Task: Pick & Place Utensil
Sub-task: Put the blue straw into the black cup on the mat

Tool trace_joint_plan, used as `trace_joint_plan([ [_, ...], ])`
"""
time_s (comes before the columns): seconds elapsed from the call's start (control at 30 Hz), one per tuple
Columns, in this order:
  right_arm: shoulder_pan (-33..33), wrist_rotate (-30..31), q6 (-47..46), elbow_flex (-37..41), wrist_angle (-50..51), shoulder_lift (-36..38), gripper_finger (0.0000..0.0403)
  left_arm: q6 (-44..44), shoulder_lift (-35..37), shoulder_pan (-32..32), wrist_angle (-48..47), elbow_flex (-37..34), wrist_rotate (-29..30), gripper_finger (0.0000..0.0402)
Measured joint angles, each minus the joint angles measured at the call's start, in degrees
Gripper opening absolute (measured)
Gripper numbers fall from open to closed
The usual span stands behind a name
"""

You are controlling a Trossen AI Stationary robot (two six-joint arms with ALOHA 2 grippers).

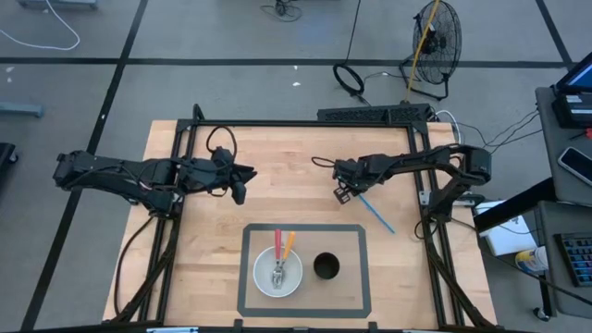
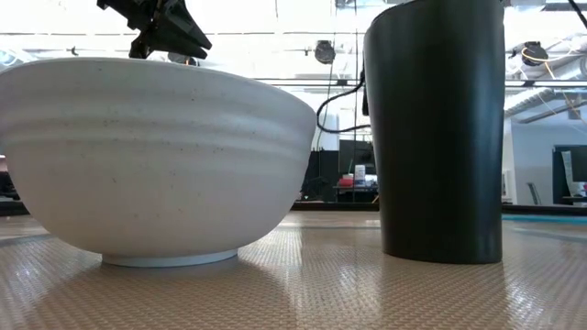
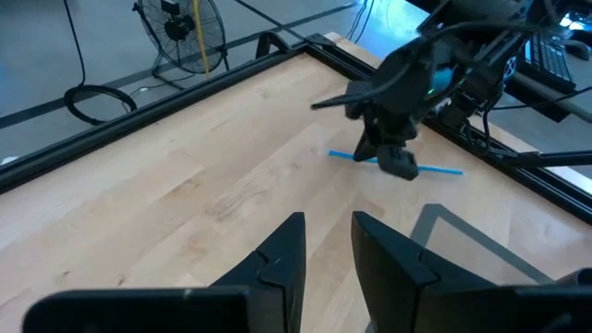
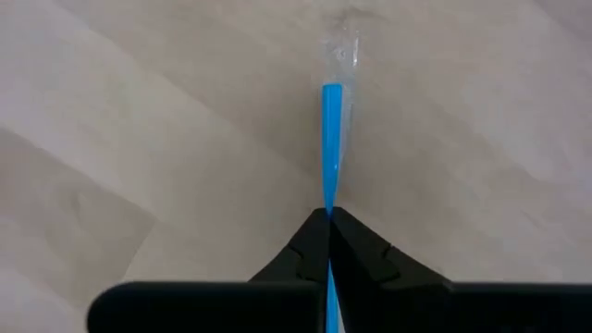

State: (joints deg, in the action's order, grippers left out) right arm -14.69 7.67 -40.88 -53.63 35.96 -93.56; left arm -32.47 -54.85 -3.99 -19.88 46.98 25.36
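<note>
A thin blue utensil (image 1: 376, 214) lies slanted on the wooden table, right of centre. My right gripper (image 1: 344, 192) is over its far-left part and shut on it; the utensil also shows in the right wrist view (image 4: 331, 129) and the left wrist view (image 3: 439, 170). My left gripper (image 1: 239, 191) hangs open and empty over the table's left half, well clear of the utensil. A white bowl (image 1: 277, 273) holds a red-handled and an orange-handled utensil with metal heads. A black cup (image 1: 326, 266) stands beside it. My right gripper pinches the blue utensil's thin shaft (image 4: 329, 205) between its two fingers, near the utensil's far-left end. The fingers come from above, pointing down. A short piece sticks out on one side (image 3: 347, 155), a longer piece on the other (image 1: 379, 218). Whether it is lifted, I cannot tell.
The bowl (image 2: 156, 156) and the cup (image 2: 440, 128) stand on a grey-bordered mat (image 1: 356, 305) at the table's near middle. A black frame (image 1: 305, 122) runs along the table's edges. Bare wood lies between the two grippers.
</note>
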Motion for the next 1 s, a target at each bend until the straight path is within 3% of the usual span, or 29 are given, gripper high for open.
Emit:
trace_joint_plan([
  [0.4,0.2,1.2,1.3,-0.2,-2.4,12.6,0.0000,0.0,0.0,0.0,0.3,0.0,0.2,0.0093],
  [1.0,1.5,1.5,5.1,-0.3,-17.2,28.1,0.0000,-1.1,0.0,0.0,1.0,0.0,0.2,0.0093],
])
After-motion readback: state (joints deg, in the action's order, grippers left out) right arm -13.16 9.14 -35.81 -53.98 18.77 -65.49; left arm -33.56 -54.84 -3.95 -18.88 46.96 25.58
